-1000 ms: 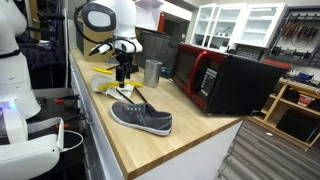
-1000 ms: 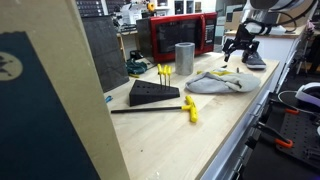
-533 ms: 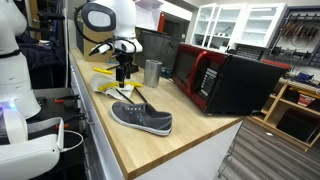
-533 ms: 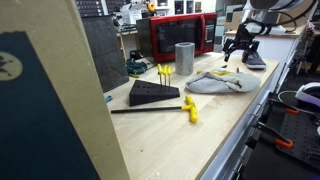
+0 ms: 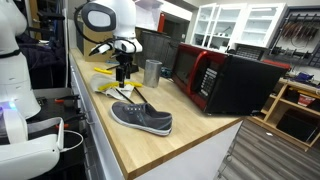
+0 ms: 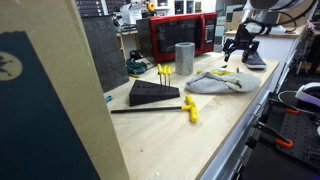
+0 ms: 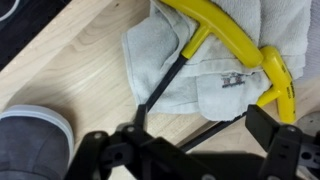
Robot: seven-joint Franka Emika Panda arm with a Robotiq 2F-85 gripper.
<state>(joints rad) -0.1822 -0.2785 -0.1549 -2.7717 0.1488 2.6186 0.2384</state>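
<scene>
I had the gripper hanging over the counter with its jaws spread wide and nothing between them. In the wrist view, the yellow-handled tool lay on the grey cloth, just ahead of the fingers and slightly towards the right finger. Its yellow handle ran from the top middle of that view down to right of centre. Its black shaft slanted from the handle back towards the left finger, ending close to the gap between the jaws. So the tool's long axis ran diagonally across the line between the fingers, neither square to it nor along it. The shoe sat near the left finger, apart from the cloth. In an exterior view the gripper stood above the cloth, with the metal cup nearby
</scene>
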